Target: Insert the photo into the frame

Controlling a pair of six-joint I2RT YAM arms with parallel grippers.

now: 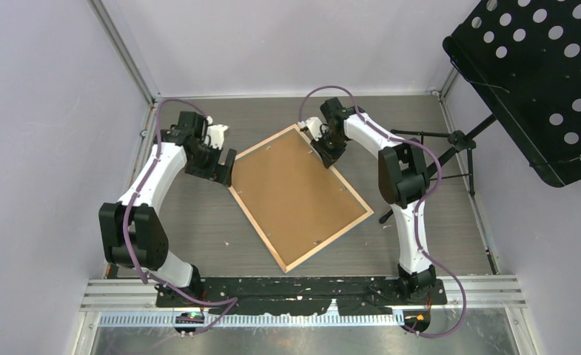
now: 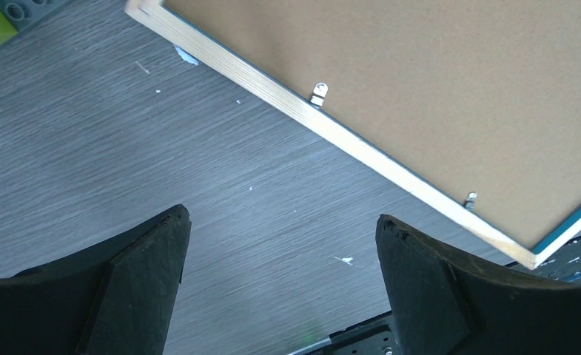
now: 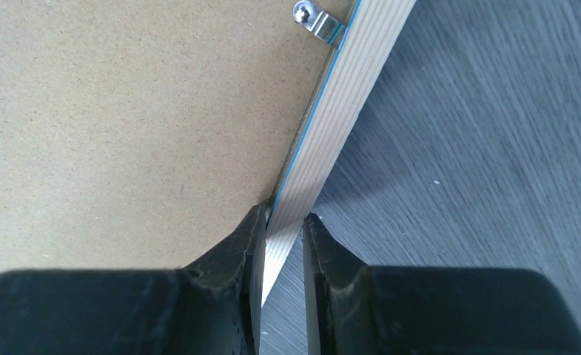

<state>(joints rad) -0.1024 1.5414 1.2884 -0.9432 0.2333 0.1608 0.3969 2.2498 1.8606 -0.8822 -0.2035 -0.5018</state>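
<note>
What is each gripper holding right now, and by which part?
The right gripper pinches the frame between its fingers by the light wood rail of a long edge, toward the far corner. The left gripper is open and holds nothing.

The left arm (image 1: 154, 174) and the right arm (image 1: 413, 222) are wearing smooth white shells, broken up by chunky black joint housings at elbow and wrist. A purple cable (image 1: 127, 222) is running along each arm, arching free near the wrist and trailing past the base. Both arms are sitting on a flat black base plate (image 1: 302, 292) with ragged-looking edges. The left claw (image 2: 281, 222) is showing two broad, matte black fingers (image 2: 135, 288), their edges chipped and worn. The right claw (image 3: 283, 218) is showing the same black fingers (image 3: 228, 259), narrowing to blunt tips with pale scuffing along the inner faces.
</note>
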